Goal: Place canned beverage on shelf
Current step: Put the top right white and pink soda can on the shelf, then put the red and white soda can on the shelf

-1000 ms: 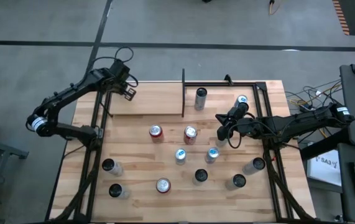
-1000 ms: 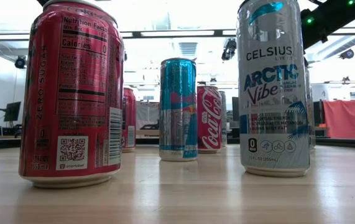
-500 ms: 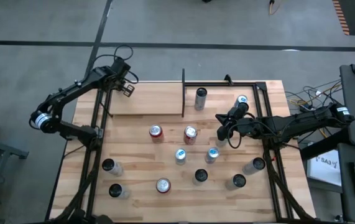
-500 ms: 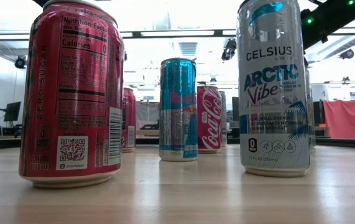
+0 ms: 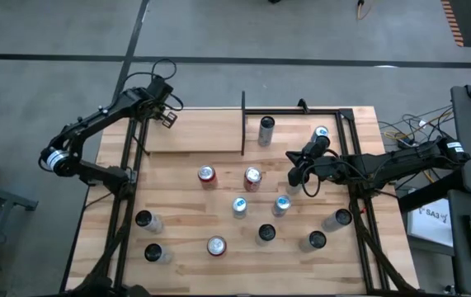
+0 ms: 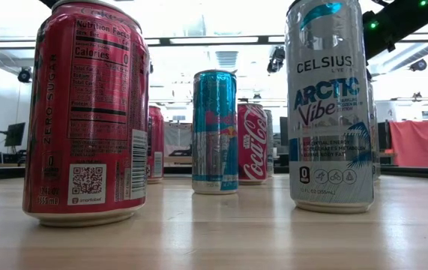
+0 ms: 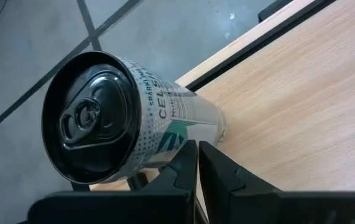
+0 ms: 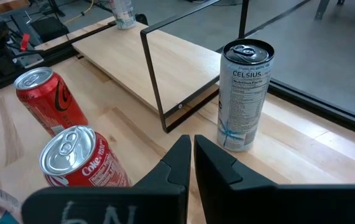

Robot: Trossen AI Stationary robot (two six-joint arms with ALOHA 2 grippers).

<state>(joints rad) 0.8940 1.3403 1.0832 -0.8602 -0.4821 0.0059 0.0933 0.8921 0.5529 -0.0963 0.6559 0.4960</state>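
Observation:
A black-topped Celsius can stands upright on the far left corner of the shelf, a pale plywood panel. The same can shows far off in the right wrist view. My left gripper hovers over that corner, slanting down. Its shut fingers are close beside the can's lower side. My right gripper is shut and hangs above the table right of the shelf. It points past two Coca-Cola cans toward another Celsius can. My left gripper's shut fingertips lie right beside the lower side wall of the can on the shelf corner, slanting down from above. I cannot tell whether they touch it. The can stands upright on its base on the panel.
Several cans stand across the table, among them a red one, a blue one and a silver Celsius. A bare black metal frame stands at the shelf's right end. The shelf sits at the table's far edge.
My left gripper has turned a little and edged toward the table's far edge at the shelf's corner. It has stayed shut.

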